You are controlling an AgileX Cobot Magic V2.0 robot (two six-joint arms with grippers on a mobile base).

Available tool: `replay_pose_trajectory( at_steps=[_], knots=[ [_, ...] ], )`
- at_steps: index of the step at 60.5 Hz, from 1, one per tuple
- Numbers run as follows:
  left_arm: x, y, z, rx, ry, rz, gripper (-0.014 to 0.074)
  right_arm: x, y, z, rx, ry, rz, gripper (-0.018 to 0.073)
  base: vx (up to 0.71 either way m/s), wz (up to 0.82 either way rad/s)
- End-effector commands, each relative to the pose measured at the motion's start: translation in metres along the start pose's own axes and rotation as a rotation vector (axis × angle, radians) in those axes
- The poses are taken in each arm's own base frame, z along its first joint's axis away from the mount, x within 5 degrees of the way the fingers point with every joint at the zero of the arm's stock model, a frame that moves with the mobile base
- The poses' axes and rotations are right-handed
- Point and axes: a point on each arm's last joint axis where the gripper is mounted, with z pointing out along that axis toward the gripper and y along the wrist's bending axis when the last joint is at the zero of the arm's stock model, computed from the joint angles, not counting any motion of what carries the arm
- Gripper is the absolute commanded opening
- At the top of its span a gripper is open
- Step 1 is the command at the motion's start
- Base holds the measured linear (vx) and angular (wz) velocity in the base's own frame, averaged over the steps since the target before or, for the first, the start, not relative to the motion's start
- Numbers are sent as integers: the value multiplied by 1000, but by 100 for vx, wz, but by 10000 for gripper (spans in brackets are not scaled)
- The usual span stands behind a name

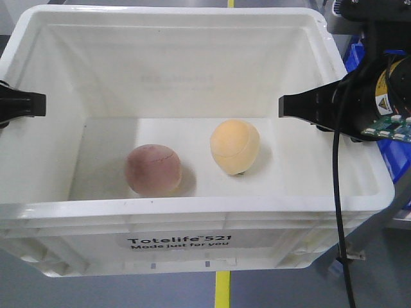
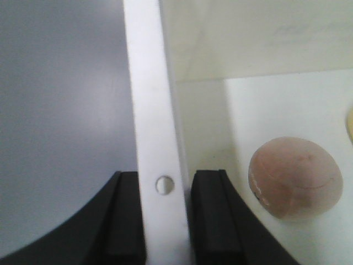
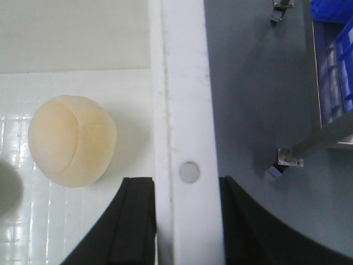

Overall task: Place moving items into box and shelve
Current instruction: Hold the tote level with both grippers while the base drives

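Packing is judged done; shelving step in hand. Pink ball [image 1: 153,169] and yellow ball [image 1: 235,146] lie on the box [image 1: 192,210] floor, between the pincers. Left pincer [image 2: 164,210] is clenched on the left wall, one finger each side; right pincer [image 3: 187,215] likewise on the right wall. Next, a level, synchronised carry to the shelf is called for. Clamp contact is shown only by the wrist views; the label [image 1: 180,242] only by the front view.
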Motion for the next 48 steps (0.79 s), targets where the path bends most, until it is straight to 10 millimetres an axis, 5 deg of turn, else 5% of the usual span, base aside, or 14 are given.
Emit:
replay_pose_trajectory(
  at_steps=[1,48],
  knots=[
    [-18,-1,-19,46,-181,10,-22,-21,-10,-20,-7,-193,-22,75,41,-5],
    [-18,-1,-19,46,-181,10,-22,-21,-9,-20,-8,-194,-22,75,42,-6]
  ],
)
